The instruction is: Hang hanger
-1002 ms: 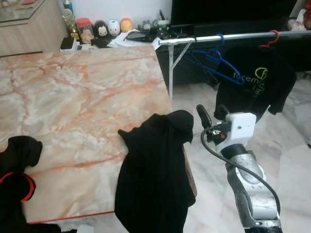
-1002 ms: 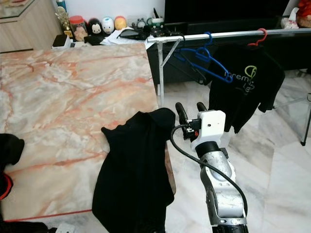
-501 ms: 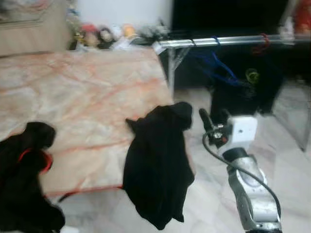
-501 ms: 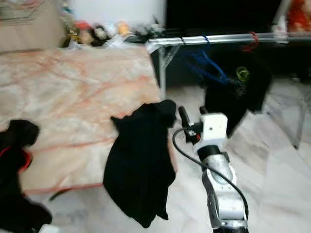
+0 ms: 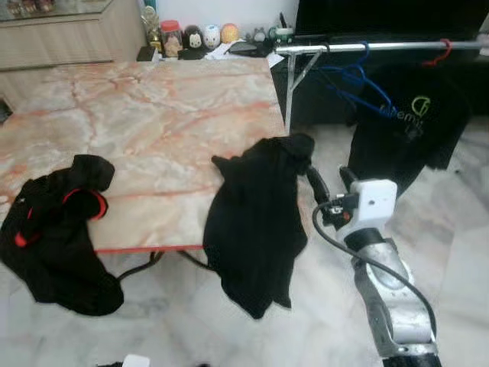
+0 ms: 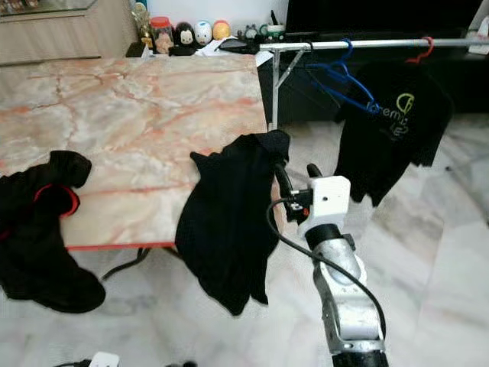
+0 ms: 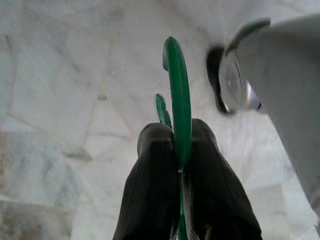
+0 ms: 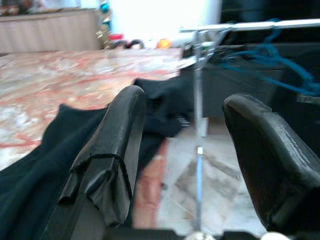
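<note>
The hanging is not yet done: the left gripper (image 7: 180, 165) has its fingers pinched on the green hanger (image 7: 179, 100) low above the floor, well apart from the rail (image 5: 382, 47), while the right gripper (image 5: 330, 183), fingers spread and holding nothing, sits beside the black shirt (image 5: 256, 222) draped over the surface (image 5: 153, 122).

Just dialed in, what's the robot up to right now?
The left pincer is shut on a green hanger, held low over the marble floor. The right pincer is open, raised beside the black garment draped over the marble table's edge. A rail behind carries a blue hanger and a black t-shirt.
</note>
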